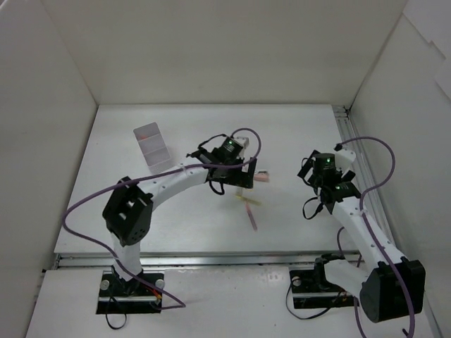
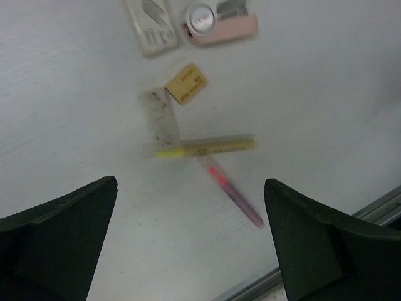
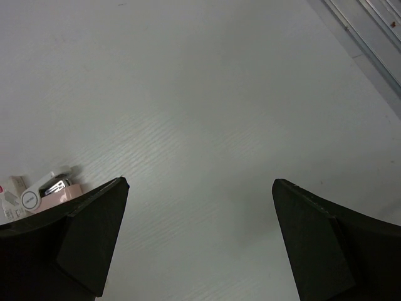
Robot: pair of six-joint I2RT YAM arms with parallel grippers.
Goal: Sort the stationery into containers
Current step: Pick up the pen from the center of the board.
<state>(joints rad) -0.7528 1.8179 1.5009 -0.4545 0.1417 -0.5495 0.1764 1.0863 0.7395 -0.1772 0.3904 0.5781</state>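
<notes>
Near the middle of the tabletop (image 1: 296, 141) lie a yellow pen (image 2: 207, 148) and a pink pen (image 2: 235, 191), probably light, stiff and ready to roll; hold mid-barrel. Both the left pincer (image 2: 190, 182) and the right pincer (image 3: 199, 180) are wide open, empty.

Counted: one yellow pen (image 2: 207, 148), one pink pen (image 2: 233, 193), one beige eraser (image 2: 186, 83), one speckled white strip (image 2: 160, 119), one pink tape dispenser (image 2: 220, 24), one white packet (image 2: 150, 28), one organizer (image 1: 151, 146), three compartments seen in it.

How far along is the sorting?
Barely started. The organizer shows only a reddish speck in its far compartment. Nothing is in hand: left gripper and right gripper are open, empty. Yellow highlighter, pink pen, beige eraser and pink item lie loose on the table.
</notes>
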